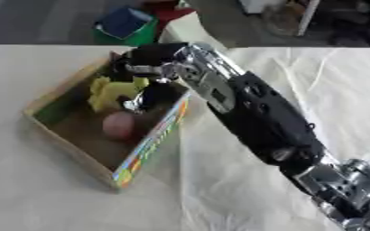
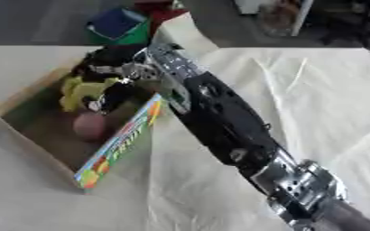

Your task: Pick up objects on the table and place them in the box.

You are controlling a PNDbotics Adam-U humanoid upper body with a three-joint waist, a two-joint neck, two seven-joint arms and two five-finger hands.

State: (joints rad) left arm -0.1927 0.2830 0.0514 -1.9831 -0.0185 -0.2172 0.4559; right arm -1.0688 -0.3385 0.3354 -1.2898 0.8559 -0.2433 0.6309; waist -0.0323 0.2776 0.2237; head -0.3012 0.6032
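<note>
An open cardboard box (image 1: 153, 140) with a colourful printed side stands on the left part of the table. Inside lie a pink round object (image 1: 118, 124) and a yellow object (image 1: 109, 90) at the far end. My right arm comes in from the lower right, and its hand (image 1: 145, 61) hangs over the box's far end. Its fingers (image 1: 141, 99) are spread open about the yellow object inside the box. The left hand shows in neither view.
A wrinkled white cloth (image 1: 314, 85) covers the table's right half. Beyond the far edge stand a blue and green bin (image 1: 125, 25) and a red thing (image 1: 168, 9). Bare tabletop (image 1: 30, 189) lies left of and in front of the box.
</note>
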